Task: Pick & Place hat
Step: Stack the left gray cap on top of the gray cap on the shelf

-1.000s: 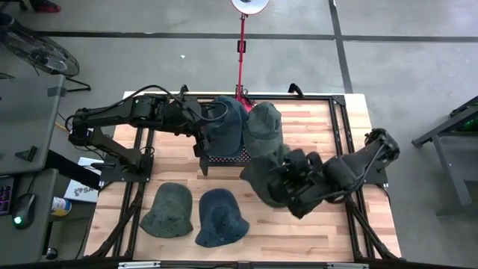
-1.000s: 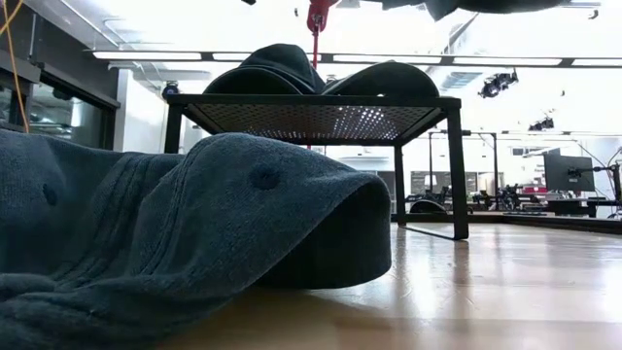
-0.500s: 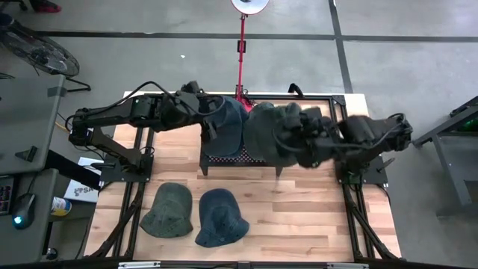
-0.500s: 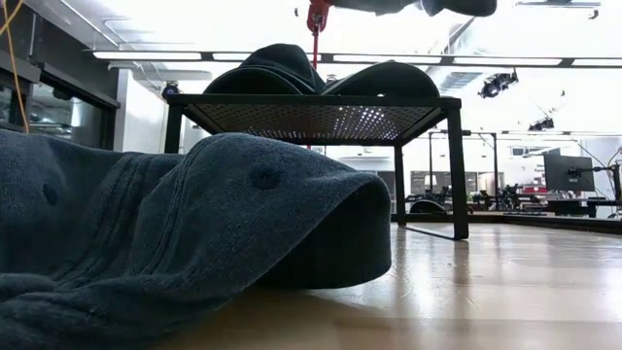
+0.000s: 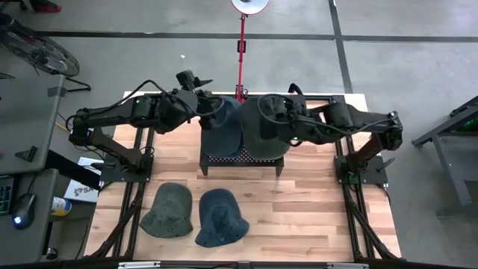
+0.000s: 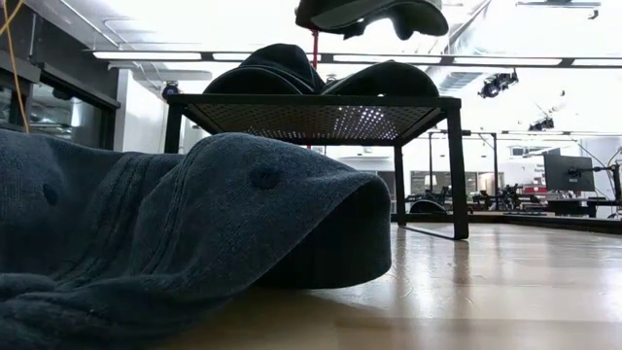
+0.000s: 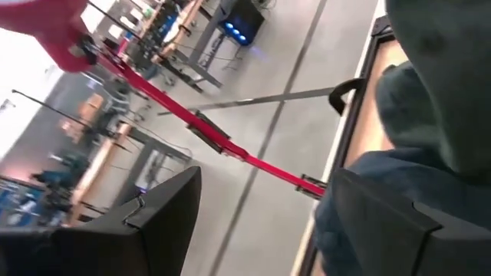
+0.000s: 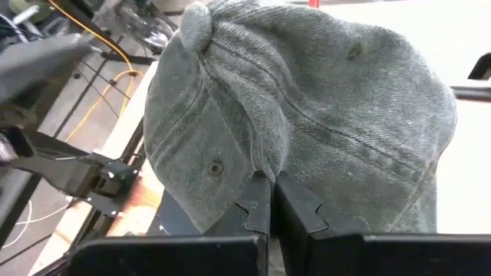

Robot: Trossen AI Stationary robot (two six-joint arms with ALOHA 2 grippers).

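Right claw (image 8: pixel 270 201) clamped on grey hat (image 8: pixel 307 107) above rack (image 5: pixel 243 158), left claw (image 7: pixel 261 222) apart.

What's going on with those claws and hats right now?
Right claw shut on grey-green hat, over the black rack. Left claw open, raised at the rack's back-left. Two hats already on rack, two on table.

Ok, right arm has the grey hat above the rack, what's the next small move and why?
Probably lower it onto the rack. The right gripper is shut on the grey hat, which hangs above the two hats lying side by side there. The left gripper is open beside them.
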